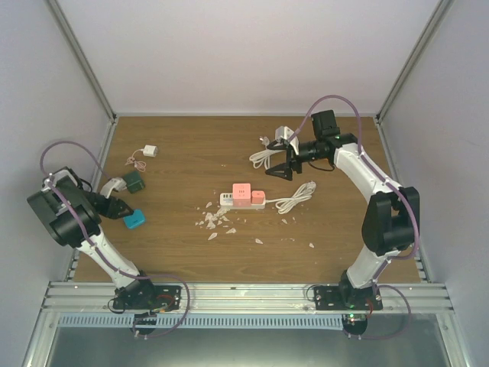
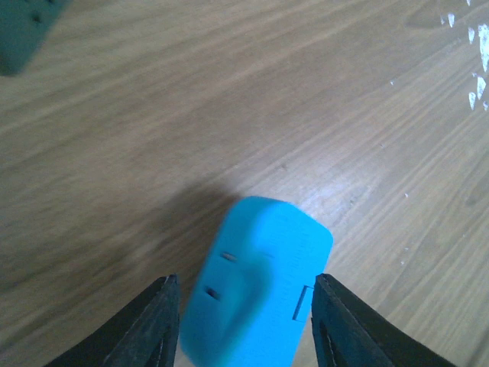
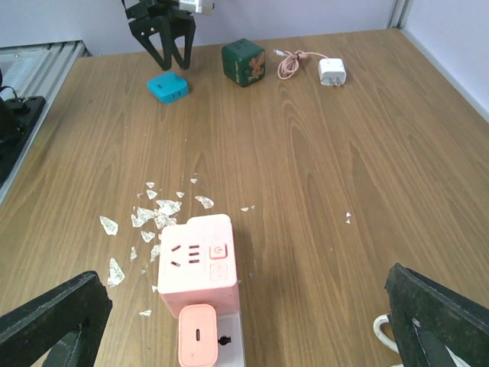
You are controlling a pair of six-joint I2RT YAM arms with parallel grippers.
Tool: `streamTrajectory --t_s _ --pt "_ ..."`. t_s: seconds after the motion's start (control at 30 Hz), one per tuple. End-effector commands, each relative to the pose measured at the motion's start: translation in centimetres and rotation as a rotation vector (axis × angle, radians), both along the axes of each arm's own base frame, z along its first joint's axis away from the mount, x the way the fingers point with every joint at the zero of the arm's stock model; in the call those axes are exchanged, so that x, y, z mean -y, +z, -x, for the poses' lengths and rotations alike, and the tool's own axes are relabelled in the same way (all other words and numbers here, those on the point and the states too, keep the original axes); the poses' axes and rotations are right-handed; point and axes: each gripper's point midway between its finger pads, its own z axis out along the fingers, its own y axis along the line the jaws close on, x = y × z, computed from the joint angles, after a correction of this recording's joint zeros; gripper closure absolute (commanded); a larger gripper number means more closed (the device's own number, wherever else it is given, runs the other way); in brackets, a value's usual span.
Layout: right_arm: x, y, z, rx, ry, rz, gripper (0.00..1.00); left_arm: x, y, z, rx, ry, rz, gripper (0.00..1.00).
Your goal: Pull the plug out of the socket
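No lettering, brand name or number can be read on any item. One sign is noted: a power symbol on the top face of the pink cube adapter, mid-scene. An orange marking is seen on the dark green cube, far left, but is not legible.

wood-grain table, faint sheen; turquoise adapter of smooth matt plastic; pink socket cube plastic, perhaps satin.
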Motion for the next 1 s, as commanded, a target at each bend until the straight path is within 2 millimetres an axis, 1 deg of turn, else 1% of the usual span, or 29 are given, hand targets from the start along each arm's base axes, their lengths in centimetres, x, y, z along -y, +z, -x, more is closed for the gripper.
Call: streamTrajectory --t_s 0.0,0.1,0.17,0.23,0.33,0.47,0.53,0.6,0.67,0.8,0.87,0.97 --pt "0.5 -0.4 0.4 0.023 0.003 0.020 0.01 -1.3 1.4 -1.2 0.065 -0.001 -0.057 0.41" --pt "0.6 -1.6 0.6 0.022 0.007 0.037 0.01 -1.5 2.8 -1.6 0.100 -0.009 -0.078 0.37" --pt "0.8 -2.5 0.7 0.021 0.010 0.051 0.01 -1.3 4.2 -1.9 0.131 -0.019 -0.083 0.35" --pt "0.9 -3.4 0.9 0.026 0.012 0.062 0.02 -1.1 6.1 -2.6 0.185 -0.032 -0.096 0.32" --pt "1.1 -4.9 1.1 0.025 0.016 0.079 0.04 -0.1 8.5 -3.9 0.275 -0.047 -0.105 0.27" --pt "1.3 -6.4 1.5 0.042 0.037 0.105 0.07 2.6 12.1 -5.9 0.390 -0.080 -0.077 0.21" --pt "1.4 -7.1 1.8 0.057 0.052 0.108 0.08 4.6 13.6 -6.8 0.448 -0.115 -0.064 0.17" --pt "1.3 -7.6 2.1 0.062 0.065 0.104 0.10 7.0 15.0 -7.8 0.519 -0.172 -0.067 0.10" --pt "1.3 -8.3 2.2 0.061 0.077 0.105 0.11 10.1 15.8 -8.4 0.567 -0.246 -0.064 0.02" --pt "1.1 -9.6 2.3 0.072 0.096 0.117 0.14 16.3 16.4 -9.5 0.636 -0.389 -0.048 0.01" --pt "1.0 -10.7 2.3 0.078 0.109 0.133 0.16 19.2 16.4 -10.1 0.660 -0.446 -0.026 0.01" --pt "0.7 -12.7 2.6 0.068 0.133 0.170 0.20 23.1 15.7 -10.8 0.682 -0.519 0.012 0.01"
